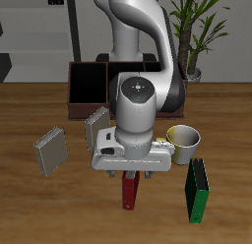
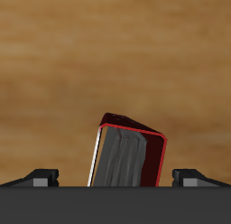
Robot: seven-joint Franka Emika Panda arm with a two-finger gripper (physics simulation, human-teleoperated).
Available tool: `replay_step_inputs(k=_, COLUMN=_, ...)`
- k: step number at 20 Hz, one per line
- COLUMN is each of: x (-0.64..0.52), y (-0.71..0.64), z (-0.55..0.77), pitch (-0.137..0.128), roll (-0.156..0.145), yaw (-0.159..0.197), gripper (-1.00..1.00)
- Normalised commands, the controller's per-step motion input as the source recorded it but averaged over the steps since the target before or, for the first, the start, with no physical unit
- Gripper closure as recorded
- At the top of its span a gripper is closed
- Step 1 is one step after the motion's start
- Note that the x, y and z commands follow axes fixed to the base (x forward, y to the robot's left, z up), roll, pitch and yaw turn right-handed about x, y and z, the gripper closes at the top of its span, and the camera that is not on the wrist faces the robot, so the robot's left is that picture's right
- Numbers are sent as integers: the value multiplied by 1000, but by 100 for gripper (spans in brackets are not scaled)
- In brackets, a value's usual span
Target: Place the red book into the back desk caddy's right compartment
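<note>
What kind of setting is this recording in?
Likely a simulated study or office desk: a wooden table with books such as the red book, a desk caddy and a mug, plus a potted plant behind.

The worktop [image 1: 39,105] shows matt brown wood grain. The red book [image 2: 131,155] has a glossy, smooth hardcover. The hand [image 1: 130,176] housing is smooth white plastic.

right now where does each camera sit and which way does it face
Exterior view: high, before the table, facing down at the arm, the gripper over the red book, the back desk caddy, mug, green book.
Wrist view: on the gripper, looking down at the red book; fingertips show.
Shared: red book, gripper.
</note>
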Motion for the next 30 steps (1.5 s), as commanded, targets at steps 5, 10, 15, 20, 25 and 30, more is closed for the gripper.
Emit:
replay_step_inputs(k=5, x=-2, y=53, z=-57, pitch=1, roll=17, yaw=-8, gripper=100)
replay_step_inputs(k=10, x=-7, y=-14, z=86, pitch=-8, roll=-6, yaw=-11, gripper=100)
replay_step_inputs(k=15, x=-99, y=-23, z=305, pitch=-31, roll=-10, yaw=-7, gripper=100)
replay_step_inputs(k=20, x=-253, y=38, z=575, pitch=-55, roll=-12, yaw=-6, gripper=100)
replay_step_inputs(k=25, x=-386, y=-6, z=637, pitch=-10, roll=-37, yaw=-19, gripper=100)
replay_step_inputs(k=30, x=-575, y=117, z=723, pitch=-109, roll=-10, yaw=12, gripper=100)
